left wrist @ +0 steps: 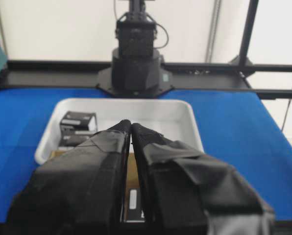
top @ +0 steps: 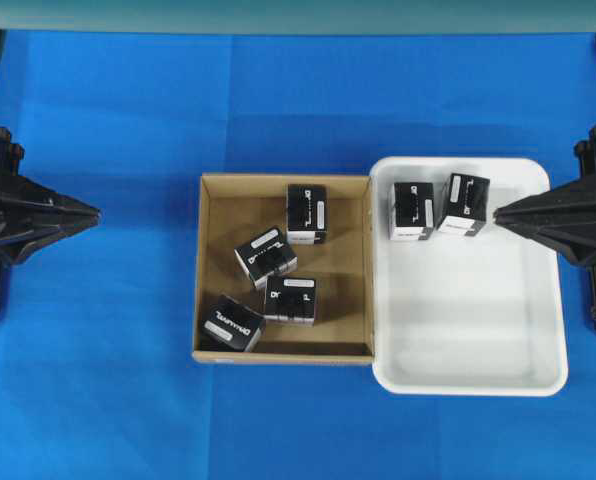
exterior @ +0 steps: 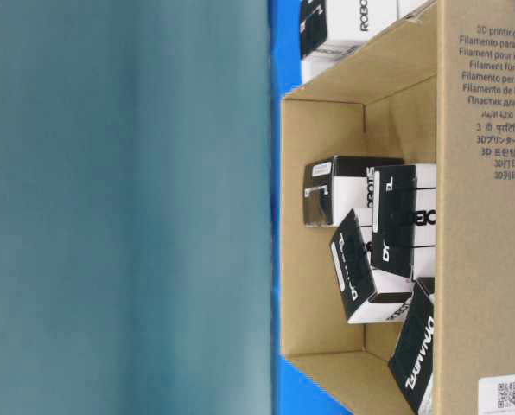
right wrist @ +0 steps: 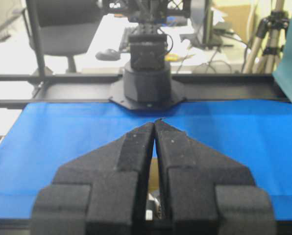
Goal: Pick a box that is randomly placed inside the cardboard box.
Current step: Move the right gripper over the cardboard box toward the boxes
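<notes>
The cardboard box (top: pixel 211 270) sits at the middle of the blue table. The box (top: pixel 230 324), black with one long white word on top, lies in its near left corner; it also shows in the table-level view (exterior: pixel 417 350). Three similar black boxes with stickers lie in the carton too (top: pixel 306 213) (top: pixel 266 256) (top: pixel 290 299). My left gripper (top: pixel 96 212) is shut and empty, well left of the carton. My right gripper (top: pixel 496 213) is shut and empty, at the white tray's right side. Their tips meet in the wrist views (left wrist: pixel 131 124) (right wrist: pixel 155 122).
A white plastic tray (top: pixel 478 330) stands against the carton's right wall, with two black boxes (top: pixel 413 210) (top: pixel 463 204) at its far end. The opposite arm bases (left wrist: pixel 136 58) (right wrist: pixel 148 73) stand at the table's sides.
</notes>
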`<move>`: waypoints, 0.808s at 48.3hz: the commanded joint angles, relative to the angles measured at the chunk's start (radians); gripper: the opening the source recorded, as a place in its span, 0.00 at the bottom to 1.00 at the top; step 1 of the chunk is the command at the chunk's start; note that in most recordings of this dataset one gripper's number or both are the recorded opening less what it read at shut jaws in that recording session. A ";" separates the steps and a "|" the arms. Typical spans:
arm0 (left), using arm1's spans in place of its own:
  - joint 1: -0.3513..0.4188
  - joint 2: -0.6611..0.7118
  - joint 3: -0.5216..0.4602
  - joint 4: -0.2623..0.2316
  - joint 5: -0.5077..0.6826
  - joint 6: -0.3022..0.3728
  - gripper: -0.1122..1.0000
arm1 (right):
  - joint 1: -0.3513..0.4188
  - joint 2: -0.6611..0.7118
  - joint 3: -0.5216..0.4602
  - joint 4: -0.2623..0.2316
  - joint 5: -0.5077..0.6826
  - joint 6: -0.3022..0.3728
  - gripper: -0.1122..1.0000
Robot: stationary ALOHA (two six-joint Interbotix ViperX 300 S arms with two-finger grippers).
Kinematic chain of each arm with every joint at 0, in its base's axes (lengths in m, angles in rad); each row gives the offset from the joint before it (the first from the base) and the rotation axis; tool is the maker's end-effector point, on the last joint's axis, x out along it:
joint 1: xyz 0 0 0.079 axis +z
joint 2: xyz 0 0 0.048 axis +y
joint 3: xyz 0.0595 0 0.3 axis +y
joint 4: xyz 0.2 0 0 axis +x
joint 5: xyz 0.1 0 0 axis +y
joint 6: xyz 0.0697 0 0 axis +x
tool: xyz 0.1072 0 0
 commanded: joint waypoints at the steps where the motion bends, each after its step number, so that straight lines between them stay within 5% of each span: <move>1: 0.011 0.008 -0.044 0.012 0.043 -0.012 0.23 | -0.003 0.009 -0.038 0.017 0.008 0.018 0.23; 11: 0.009 -0.002 -0.121 0.014 0.272 -0.011 0.04 | -0.018 0.109 -0.256 0.055 0.443 0.037 0.09; 31: -0.015 -0.095 -0.172 0.014 0.523 -0.041 0.04 | -0.005 0.469 -0.623 0.069 0.908 0.031 0.09; 39: -0.020 -0.107 -0.173 0.012 0.549 -0.043 0.04 | 0.000 0.678 -0.807 0.071 1.106 -0.025 0.09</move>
